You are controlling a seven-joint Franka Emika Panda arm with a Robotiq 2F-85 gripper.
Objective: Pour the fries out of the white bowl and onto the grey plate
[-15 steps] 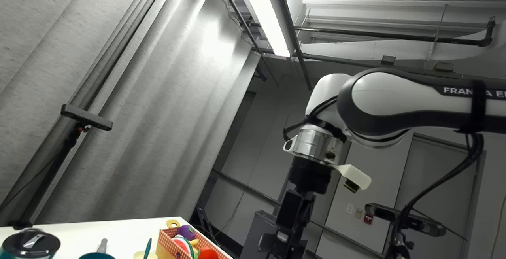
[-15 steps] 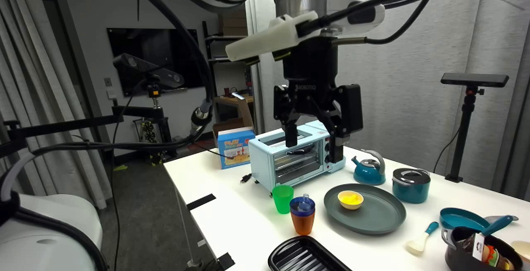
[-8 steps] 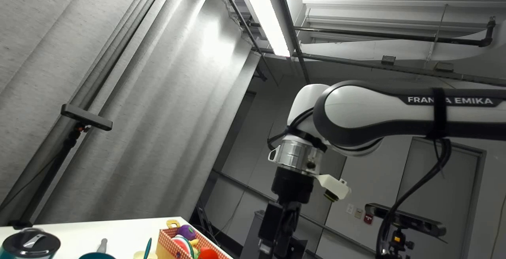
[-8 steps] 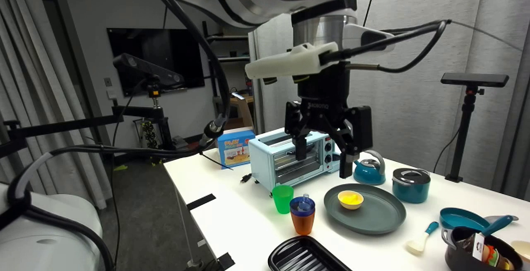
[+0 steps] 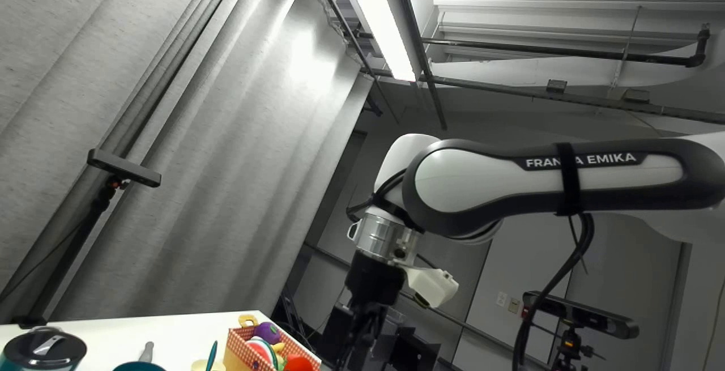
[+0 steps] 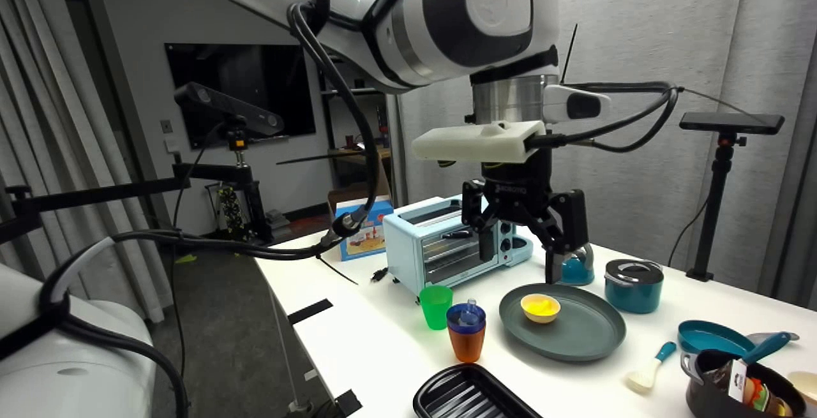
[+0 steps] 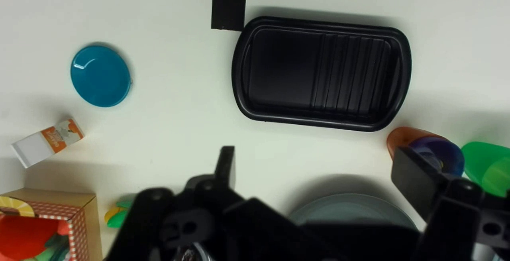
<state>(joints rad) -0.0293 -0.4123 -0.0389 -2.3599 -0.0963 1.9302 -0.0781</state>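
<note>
A small pale bowl [image 6: 541, 317] holding yellow fries [image 6: 540, 306] stands upright on the round grey plate [image 6: 584, 332]. In the wrist view only one edge of the plate [image 7: 354, 209] shows; the bowl is hidden behind the gripper body. My gripper [image 6: 520, 261] is open and empty, pointing down above the near edge of the plate and in front of the toaster oven. Its fingers stand wide apart in the wrist view [image 7: 314, 171]. In an exterior view the gripper is cut off at the bottom edge, and neither bowl nor plate shows there.
A light blue toaster oven [image 6: 440, 252], kettle [image 6: 576, 271] and teal pot [image 6: 632, 293] stand behind the plate. A green cup [image 6: 436, 308] and an orange cup [image 6: 466, 344] stand beside it. A black tray [image 7: 279, 69], spoon [image 6: 644, 376] and black pot [image 6: 721, 399] are nearer.
My arm has come down and, in the view showing the plate, moved right, bringing the open gripper closer to the plate. The bowl and plate have not moved.
</note>
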